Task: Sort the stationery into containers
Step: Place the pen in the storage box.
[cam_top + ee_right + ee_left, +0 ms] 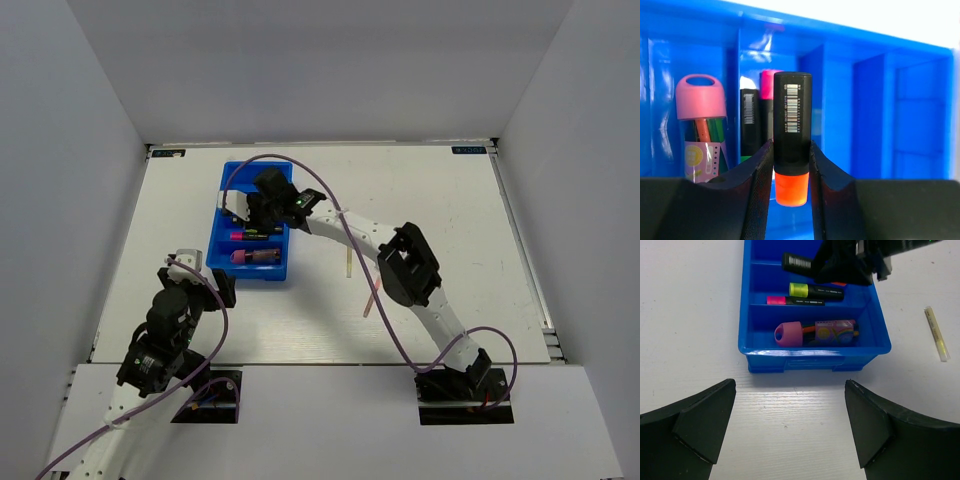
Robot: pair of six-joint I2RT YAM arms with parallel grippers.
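Note:
The blue tray [214, 240] lies at the back left of the table. My right gripper [254, 211] hovers over its far compartments, shut on a black highlighter with an orange tip [791, 150]; the left wrist view shows its black barrel [797, 262]. In the tray [815, 360] lie a yellow-tipped highlighter [815, 290], a pink-tipped highlighter [795, 300] and a pink-capped tube of coloured pencils, which the right wrist view also shows [700, 125]. My left gripper [205, 272] is open and empty, just short of the tray's near end [790, 425]. The blue-capped tube is out of view.
Two thin sticks lie on the table right of the tray, one pale [348, 262] and one orange-tan [372, 298]. The pale stick also shows in the left wrist view [937, 333]. White walls close in the table on three sides.

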